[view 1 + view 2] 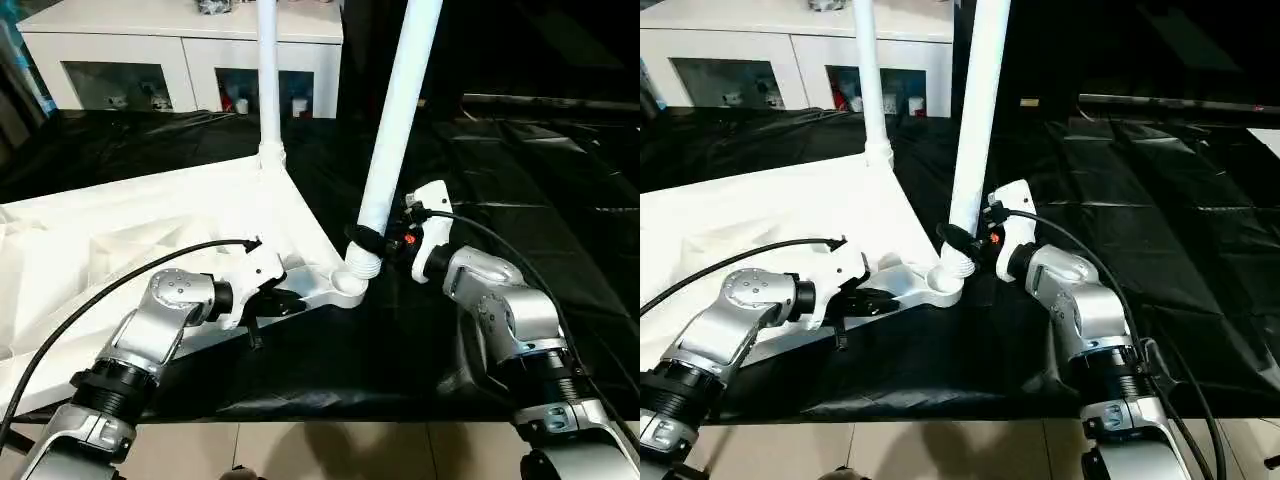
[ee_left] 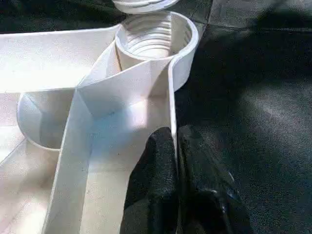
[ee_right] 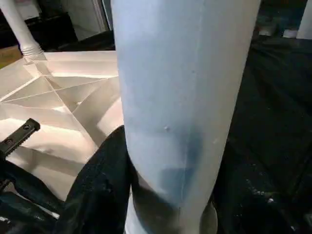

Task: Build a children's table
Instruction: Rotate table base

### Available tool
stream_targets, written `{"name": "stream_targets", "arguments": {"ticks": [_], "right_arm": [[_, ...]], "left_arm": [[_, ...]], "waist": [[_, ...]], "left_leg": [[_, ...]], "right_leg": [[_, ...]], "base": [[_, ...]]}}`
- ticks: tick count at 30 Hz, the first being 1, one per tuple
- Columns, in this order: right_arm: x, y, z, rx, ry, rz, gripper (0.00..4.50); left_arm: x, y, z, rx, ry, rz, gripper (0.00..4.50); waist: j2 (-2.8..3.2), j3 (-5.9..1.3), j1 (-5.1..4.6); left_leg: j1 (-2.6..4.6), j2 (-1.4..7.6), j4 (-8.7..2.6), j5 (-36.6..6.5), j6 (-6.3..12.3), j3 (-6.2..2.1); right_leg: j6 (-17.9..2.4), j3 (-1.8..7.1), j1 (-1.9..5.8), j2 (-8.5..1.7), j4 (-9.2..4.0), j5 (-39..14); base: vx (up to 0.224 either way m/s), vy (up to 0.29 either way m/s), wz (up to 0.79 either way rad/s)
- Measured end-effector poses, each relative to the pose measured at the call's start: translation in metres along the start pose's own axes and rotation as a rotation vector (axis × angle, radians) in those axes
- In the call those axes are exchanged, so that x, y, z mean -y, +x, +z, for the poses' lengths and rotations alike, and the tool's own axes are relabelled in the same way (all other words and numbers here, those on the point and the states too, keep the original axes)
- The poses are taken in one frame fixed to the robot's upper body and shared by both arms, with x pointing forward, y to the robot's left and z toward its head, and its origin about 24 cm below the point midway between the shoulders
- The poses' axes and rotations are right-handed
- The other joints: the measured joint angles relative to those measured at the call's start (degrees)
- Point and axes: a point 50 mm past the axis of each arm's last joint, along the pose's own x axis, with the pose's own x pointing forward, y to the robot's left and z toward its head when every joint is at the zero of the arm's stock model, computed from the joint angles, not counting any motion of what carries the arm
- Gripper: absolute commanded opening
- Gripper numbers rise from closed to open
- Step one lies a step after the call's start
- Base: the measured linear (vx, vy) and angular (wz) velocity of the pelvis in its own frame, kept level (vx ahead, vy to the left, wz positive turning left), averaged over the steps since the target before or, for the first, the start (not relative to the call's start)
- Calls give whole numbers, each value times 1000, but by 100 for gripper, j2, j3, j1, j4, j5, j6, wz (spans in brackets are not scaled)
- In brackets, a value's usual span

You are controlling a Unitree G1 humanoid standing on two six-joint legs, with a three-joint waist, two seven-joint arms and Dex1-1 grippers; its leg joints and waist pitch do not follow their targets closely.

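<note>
on black sheeting, the upturned tabletop has its rim pinched by the left gripper, while the right gripper, clamped round a tilted leg above the corner socket, risks cross-threading it.

The tabletop lies upside down on the left part of the worktop. One leg stands in its far corner. A second leg leans above the near corner socket. The cabinet stands behind.
</note>
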Motion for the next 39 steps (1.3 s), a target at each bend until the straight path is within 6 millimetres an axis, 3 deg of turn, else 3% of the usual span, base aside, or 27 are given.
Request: {"name": "stream_targets", "arguments": {"ticks": [20,39], "right_arm": [[5,14,-2,-39,37,13,189],[-7,18,-2,-138,18,174,189]], "left_arm": [[2,-1,1,-5,17,-16,0],[4,-3,-1,-23,37,-24,0]], "waist": [[-4,1,3],[-38,-21,13]], "left_leg": [[-2,0,-5,0,0,1],[13,0,-4,0,-1,-1]], "right_leg": [[0,0,-2,0,0,-4],[-1,-1,13,0,2,-3]], "base": [[0,0,0],[0,0,0]]}}
